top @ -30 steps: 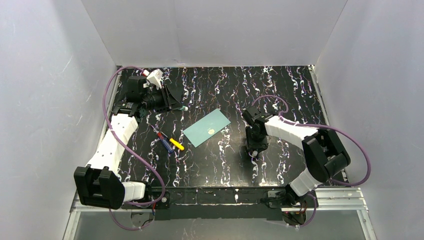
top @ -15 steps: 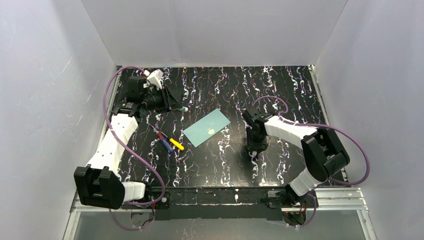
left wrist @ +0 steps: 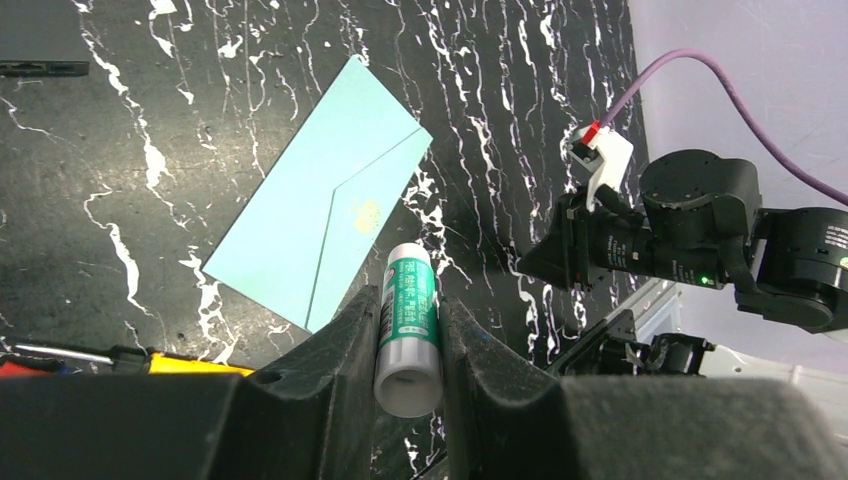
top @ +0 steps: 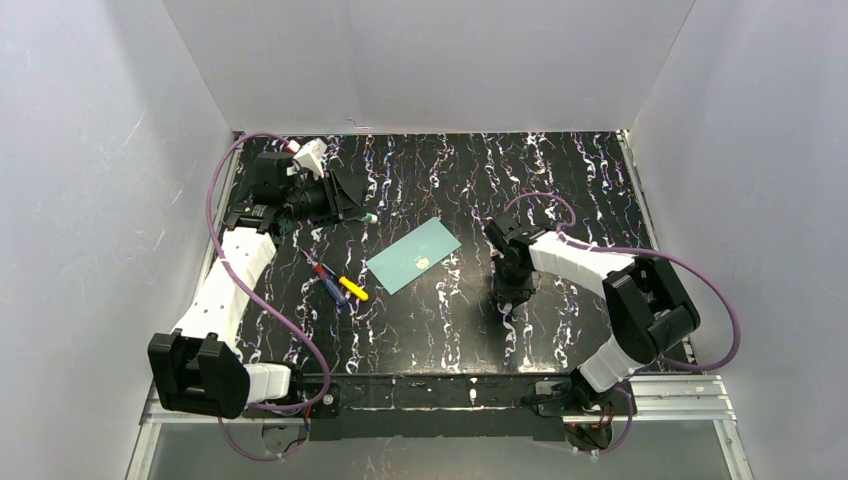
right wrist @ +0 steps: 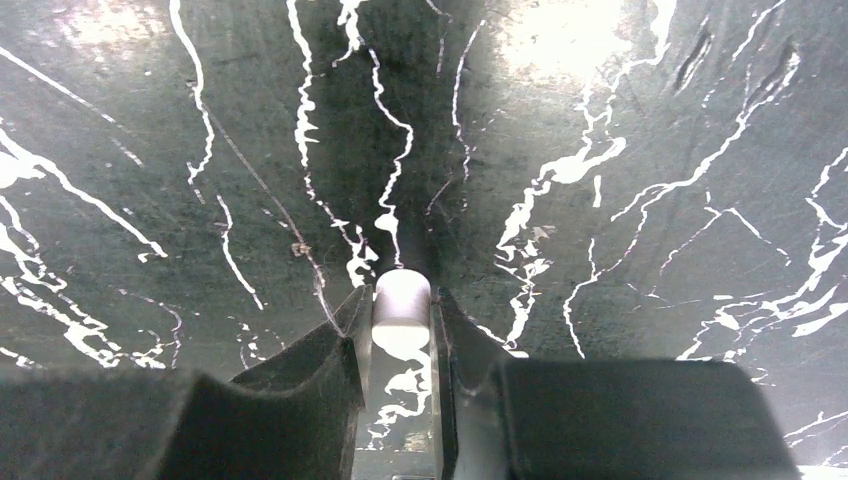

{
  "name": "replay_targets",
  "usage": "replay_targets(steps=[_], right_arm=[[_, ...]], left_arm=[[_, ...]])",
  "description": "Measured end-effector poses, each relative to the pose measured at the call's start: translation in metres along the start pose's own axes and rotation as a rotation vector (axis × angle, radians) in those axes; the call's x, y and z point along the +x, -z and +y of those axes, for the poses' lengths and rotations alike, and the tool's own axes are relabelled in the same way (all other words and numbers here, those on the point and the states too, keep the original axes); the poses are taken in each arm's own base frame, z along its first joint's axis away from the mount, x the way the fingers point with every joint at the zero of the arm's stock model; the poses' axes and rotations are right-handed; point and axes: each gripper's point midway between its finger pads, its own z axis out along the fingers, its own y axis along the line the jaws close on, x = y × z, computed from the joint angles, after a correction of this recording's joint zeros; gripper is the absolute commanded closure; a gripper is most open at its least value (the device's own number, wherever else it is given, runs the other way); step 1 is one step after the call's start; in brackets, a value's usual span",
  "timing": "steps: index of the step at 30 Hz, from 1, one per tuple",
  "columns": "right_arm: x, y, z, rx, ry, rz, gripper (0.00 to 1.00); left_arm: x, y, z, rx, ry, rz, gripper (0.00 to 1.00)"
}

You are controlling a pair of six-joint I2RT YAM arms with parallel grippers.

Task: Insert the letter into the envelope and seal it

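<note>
Envelope (top: 413, 256) unmoved — R claw (right wrist: 401, 298) closed onto cap (right wrist: 401, 312); L claw (left wrist: 409, 300) grips glue-stick (left wrist: 406, 335).

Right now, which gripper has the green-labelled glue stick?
The left gripper: it clamps the green-labelled glue stick; the right gripper flanks only a plain white cap.

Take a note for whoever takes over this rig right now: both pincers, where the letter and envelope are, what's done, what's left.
Left pincer: shut on the glue stick.
Right pincer: straddling a small white cylinder standing on the table; grip unclear.
Envelope: flat mid-table, flap down.
Letter: not in view, perhaps inside.
Done: insertion, apparently.
Left: confirm the flap is sealed.
</note>
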Motion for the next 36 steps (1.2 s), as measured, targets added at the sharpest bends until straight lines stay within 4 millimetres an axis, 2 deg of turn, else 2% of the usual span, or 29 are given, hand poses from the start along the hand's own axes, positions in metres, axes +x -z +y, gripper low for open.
replay_targets(steps=[4,7,10,13,15,18,23,29,32,36], right_arm=[[-0.005,0.007,0.009,-0.051,0.005,-0.020,0.88],[-0.030,0.033,0.036,-0.184,0.015,-0.107,0.88],[-0.074,0.080,0.075,-0.378,0.023,-0.263,0.87],[-0.122,0.147,0.118,-0.619,0.031,-0.447,0.87],[-0.143,0.185,0.138,-0.765,0.018,-0.543,0.87],[-0.162,0.226,0.157,-0.941,-0.021,-0.622,0.87],[-0.182,0.272,0.176,-1.148,-0.072,-0.674,0.86],[-0.192,0.316,0.183,-1.289,-0.088,-0.724,0.85],[-0.195,0.330,0.182,-1.337,-0.094,-0.745,0.84],[-0.197,0.342,0.180,-1.379,-0.099,-0.769,0.84]], left_arm=[[0.000,0.000,-0.009,0.048,0.006,0.006,1.00],[-0.005,0.001,-0.026,0.135,0.023,0.004,1.00],[-0.016,-0.001,-0.045,0.240,0.065,-0.011,1.00],[-0.028,-0.003,-0.063,0.341,0.114,-0.027,1.00],[-0.034,-0.004,-0.070,0.383,0.144,-0.025,1.00],[-0.048,-0.005,-0.083,0.436,0.202,-0.006,1.00],[-0.081,0.010,-0.113,0.517,0.213,-0.024,1.00],[-0.111,0.034,-0.146,0.599,0.143,-0.071,1.00],[-0.114,0.034,-0.148,0.608,0.136,-0.072,1.00],[-0.114,0.023,-0.141,0.598,0.157,-0.052,1.00]])
